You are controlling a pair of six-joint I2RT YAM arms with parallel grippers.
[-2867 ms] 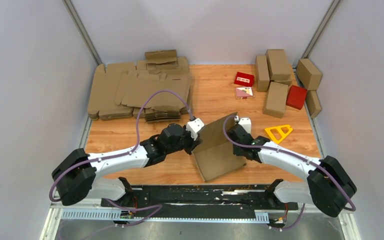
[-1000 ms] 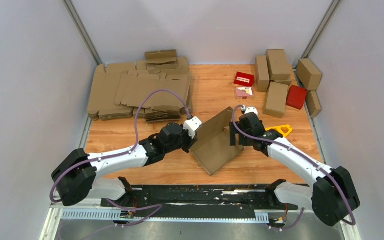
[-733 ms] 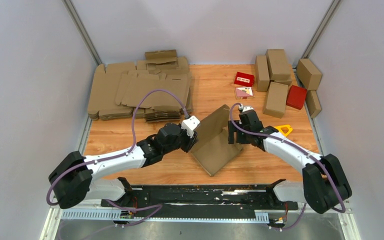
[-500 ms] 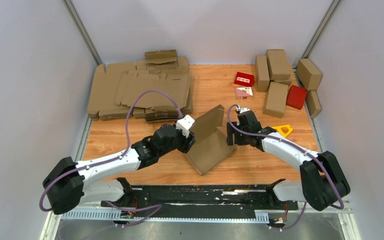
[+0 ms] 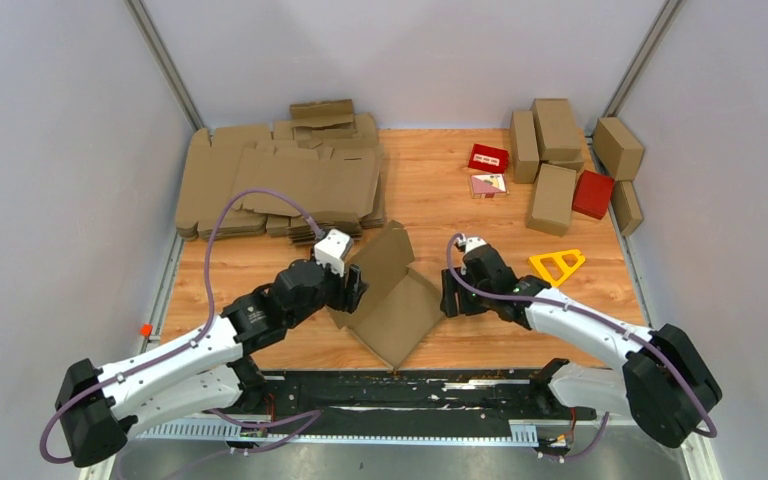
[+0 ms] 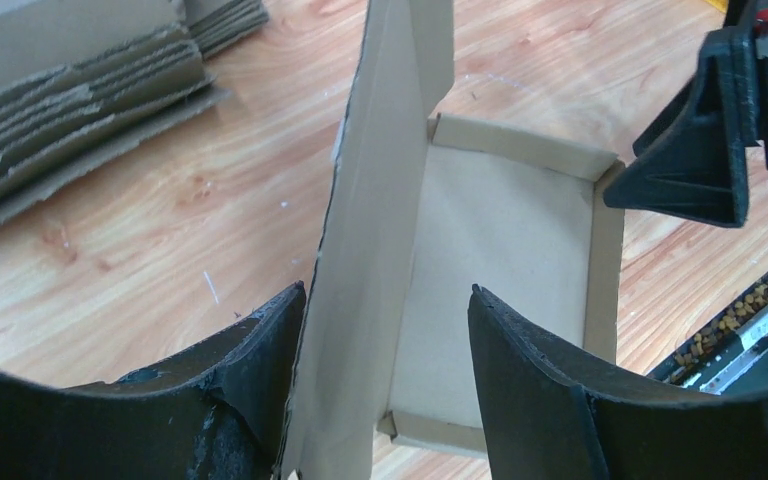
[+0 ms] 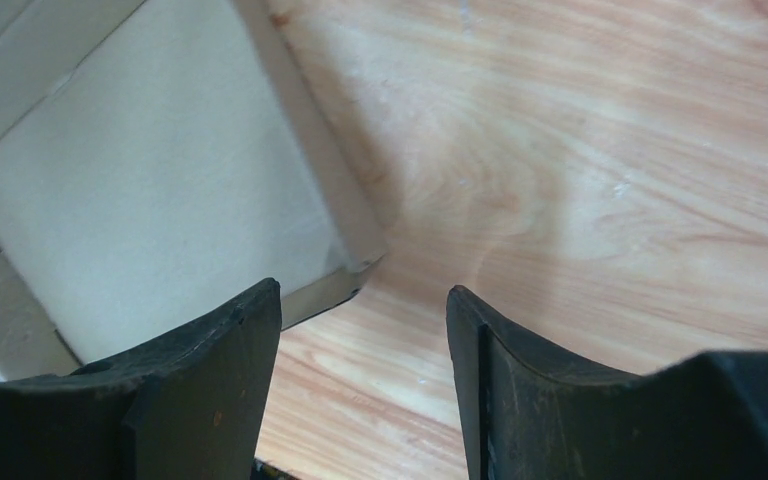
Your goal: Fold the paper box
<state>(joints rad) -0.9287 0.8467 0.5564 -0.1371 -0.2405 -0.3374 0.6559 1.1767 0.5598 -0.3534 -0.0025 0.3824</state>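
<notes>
The paper box (image 5: pixel 397 312) lies as a shallow brown tray near the table's front middle, with its lid (image 5: pixel 381 256) standing upright along the left side. My left gripper (image 5: pixel 352 288) is at that lid. In the left wrist view the lid (image 6: pixel 380 200) stands between the spread jaws of the left gripper (image 6: pixel 387 291) and rests against the left finger (image 6: pixel 260 345); the tray floor (image 6: pixel 500 250) lies beyond. My right gripper (image 5: pixel 448 297) is open at the tray's right corner. In the right wrist view the right gripper (image 7: pixel 362 290) has only wood between its fingers, and the box corner (image 7: pixel 140 190) lies just ahead.
A pile of flat brown blanks (image 5: pixel 280 185) fills the back left. Finished brown boxes (image 5: pixel 555 165) and red boxes (image 5: pixel 592 193) stand at the back right. A yellow triangle (image 5: pixel 557 264) lies behind the right arm. A black rail (image 5: pixel 400 385) runs along the near edge.
The left gripper has opened off the lid. Both grippers and the box have shifted left. The right jaws have widened.
</notes>
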